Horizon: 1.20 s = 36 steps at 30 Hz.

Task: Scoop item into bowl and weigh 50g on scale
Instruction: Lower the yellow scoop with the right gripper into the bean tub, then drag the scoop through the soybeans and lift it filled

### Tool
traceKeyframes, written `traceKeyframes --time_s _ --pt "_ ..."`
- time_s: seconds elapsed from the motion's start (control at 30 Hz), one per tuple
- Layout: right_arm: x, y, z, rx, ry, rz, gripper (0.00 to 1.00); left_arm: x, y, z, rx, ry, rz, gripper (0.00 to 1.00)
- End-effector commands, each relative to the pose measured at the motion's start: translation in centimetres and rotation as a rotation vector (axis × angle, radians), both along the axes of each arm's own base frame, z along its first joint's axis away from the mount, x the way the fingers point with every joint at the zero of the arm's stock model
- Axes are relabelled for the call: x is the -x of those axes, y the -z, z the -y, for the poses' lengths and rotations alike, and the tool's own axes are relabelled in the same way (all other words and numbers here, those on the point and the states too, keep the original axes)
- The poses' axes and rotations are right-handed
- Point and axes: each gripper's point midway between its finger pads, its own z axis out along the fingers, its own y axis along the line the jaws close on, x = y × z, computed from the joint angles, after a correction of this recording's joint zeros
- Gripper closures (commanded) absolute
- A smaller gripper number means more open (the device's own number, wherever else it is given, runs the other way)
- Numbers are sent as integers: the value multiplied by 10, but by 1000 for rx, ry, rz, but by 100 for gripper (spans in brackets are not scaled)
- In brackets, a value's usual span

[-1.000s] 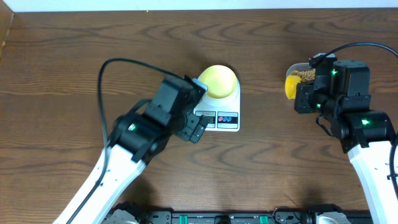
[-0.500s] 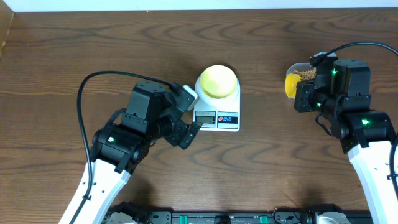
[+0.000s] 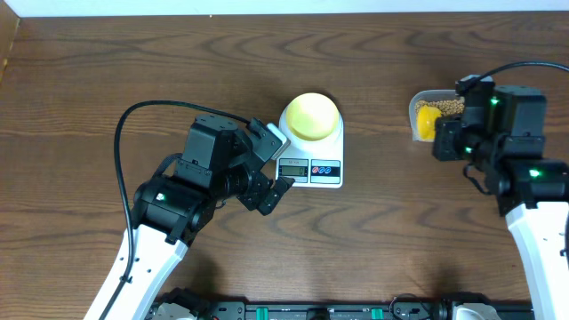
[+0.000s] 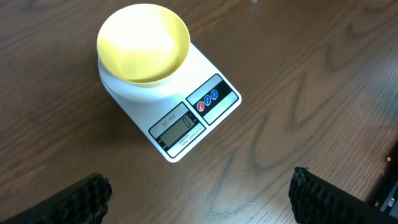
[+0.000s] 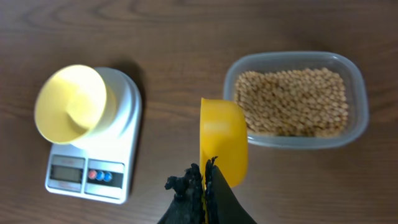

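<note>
While the empty bowl point(image 3: 310, 116) sits on the scale point(image 3: 320, 169), a clear tub point(image 5: 292, 56) of beans point(image 5: 292, 102) stands well right of it on the brown wood-grain bench point(image 3: 133, 71). Yellow scoop point(image 5: 221, 140) hangs at the tub's scale-side edge, right tool point(image 5: 204, 177) clamped on its handle. Just left of the scale, left tool point(image 3: 274, 165) spread wide, holding nothing.

- Left arm point(image 3: 147, 253): white shell link; black block housings behind the hand; one left green light point(image 3: 163, 196); black left cable point(image 3: 120, 178) looping off the housing.
- Left hand point(image 4: 205, 202): two black left fingers point(image 4: 84, 198), nubbly-edged.
- Right arm point(image 3: 533, 236): white link; black housings behind the hand; right green lights point(image 3: 536, 174); black right cable point(image 3: 524, 64).
- Right hand point(image 5: 204, 177): black right fingers point(image 5: 186, 202), rough-edged.
</note>
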Motion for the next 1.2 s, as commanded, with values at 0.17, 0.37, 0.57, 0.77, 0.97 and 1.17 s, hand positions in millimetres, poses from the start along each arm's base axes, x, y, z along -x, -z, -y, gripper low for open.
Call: traceKeyframes --time_s 0.17,0.37,0.57,0.77,0.97,1.17 --pt "-10 13 48 100 -42 -9 99 0 0 1 2 18 3 6" --pt "-30 34 77 121 -6 -25 99 0 0 1 2 19 3 6" --pt "-44 54 83 156 -33 -41 99 0 0 1 2 18 3 6" --pt "-60 64 94 220 -41 -24 99 0 0 1 2 18 3 6" --pt "-67 74 97 252 -65 -26 99 0 0 1 2 19 3 6" --pt "-72 87 98 253 -76 -46 99 0 0 1 2 18 3 6"
